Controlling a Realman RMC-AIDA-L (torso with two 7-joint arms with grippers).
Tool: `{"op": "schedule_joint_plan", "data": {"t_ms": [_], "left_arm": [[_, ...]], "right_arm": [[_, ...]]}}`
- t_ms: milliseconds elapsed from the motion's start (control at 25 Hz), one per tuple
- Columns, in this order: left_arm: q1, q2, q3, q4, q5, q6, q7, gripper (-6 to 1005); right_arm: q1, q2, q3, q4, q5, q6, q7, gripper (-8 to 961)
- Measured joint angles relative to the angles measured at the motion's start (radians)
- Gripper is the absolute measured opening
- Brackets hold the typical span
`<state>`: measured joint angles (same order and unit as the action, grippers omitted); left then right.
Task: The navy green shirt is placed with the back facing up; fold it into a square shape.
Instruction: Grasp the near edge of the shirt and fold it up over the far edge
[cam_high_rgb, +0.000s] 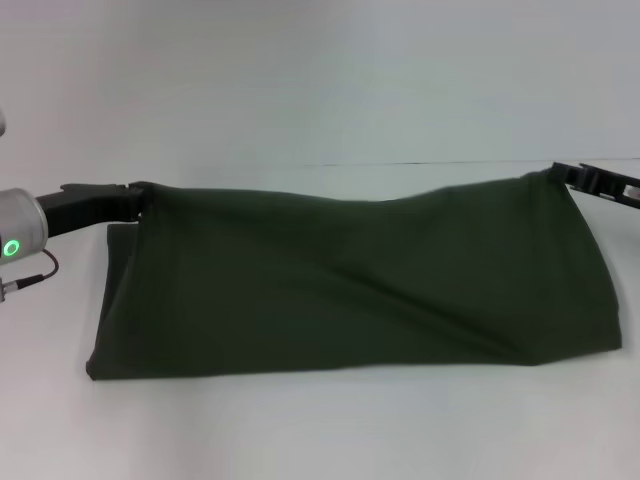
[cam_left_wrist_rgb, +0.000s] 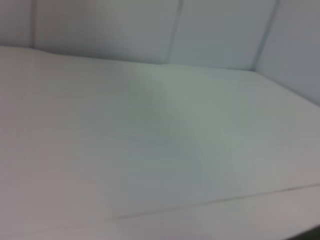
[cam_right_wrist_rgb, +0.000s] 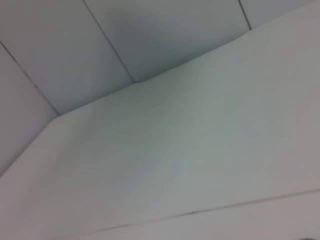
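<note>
Not much else around, honestly. There's a plain white tabletop (cam_high_rgb: 330, 430) with a matte finish and a thin dark seam line across it toward the far side, visible in the head view. The wrist views show more of the same pale surface, each crossed by a fine seam. Behind it is a light grey-white wall (cam_right_wrist_rgb: 150, 35) made of panels, with thin dark vertical joints between them. In the left wrist view the wall (cam_left_wrist_rgb: 220, 30) meets the tabletop (cam_left_wrist_rgb: 150, 150) along a soft edge.
</note>
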<state>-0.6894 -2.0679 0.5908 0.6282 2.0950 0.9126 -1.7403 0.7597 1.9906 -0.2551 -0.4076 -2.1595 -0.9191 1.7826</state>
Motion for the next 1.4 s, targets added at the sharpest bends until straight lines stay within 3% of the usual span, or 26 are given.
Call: {"op": "schedule_joint_plan", "data": {"t_ms": [240,520,1080,1400], "left_arm": [[-0.017,-0.03,0.045,-0.001,0.0,-0.162,0.006,21],[-0.034,-0.067,0.063,-0.018,-0.004,-0.307,0.057,21],[-0.069,-0.065,0.064,-0.006,-0.006,-0.321,0.061,23],[-0.071,-0.07,0.064,-0.013,-0.006,-0.343,0.066,24]], "right_arm": [[0.049,0.006,-0.013,0.051,0.0,0.144,-0.005,21],[0.07,0.031,-0.015,0.059,0.011,0.252,-0.024,22],[0.102,0.019,-0.04,0.051,0.057,0.253,-0.031,22],[0.106,0.022,-0.043,0.058,0.057,0.271,-0.037,22]]}}
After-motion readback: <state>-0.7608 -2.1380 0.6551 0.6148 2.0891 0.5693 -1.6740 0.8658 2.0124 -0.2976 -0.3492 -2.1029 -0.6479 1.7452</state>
